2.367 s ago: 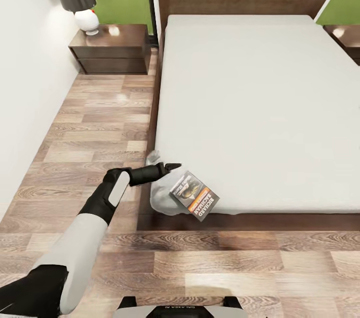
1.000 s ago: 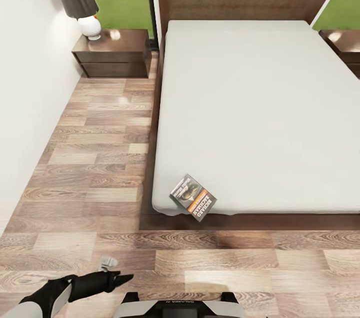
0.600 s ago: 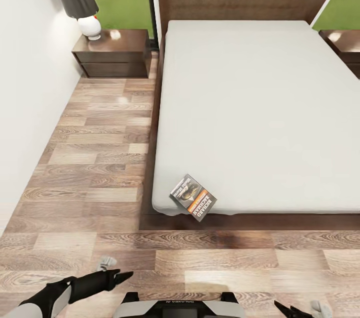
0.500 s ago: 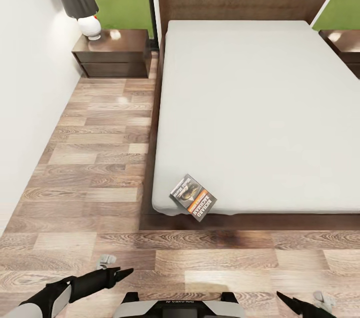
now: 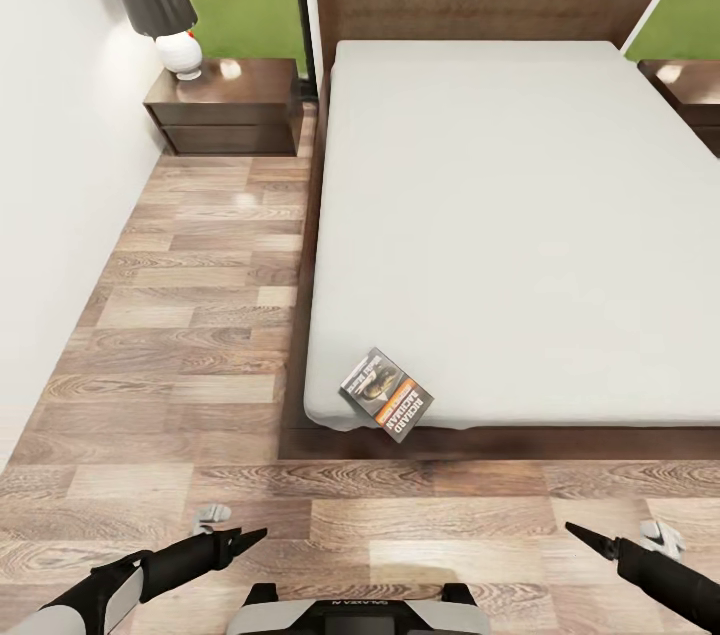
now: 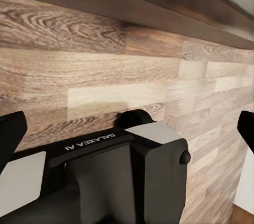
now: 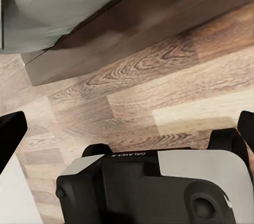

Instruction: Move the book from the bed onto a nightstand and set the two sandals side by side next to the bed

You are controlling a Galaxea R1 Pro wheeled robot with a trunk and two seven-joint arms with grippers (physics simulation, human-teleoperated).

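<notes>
Lying flat on the smooth pale bed (image 5: 520, 215), the thin book (image 5: 388, 394); both pincers (image 5: 235, 527) (image 5: 620, 537) gape empty.

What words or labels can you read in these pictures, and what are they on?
"RICHARD BACHMAN", white block letters on the book lying at the bed's near corner; its smaller cover print is too blurred to read.
"GALAXEA", upside down on the robot's base; the left wrist view shows it partly, as "GALAXEA AI".
</notes>
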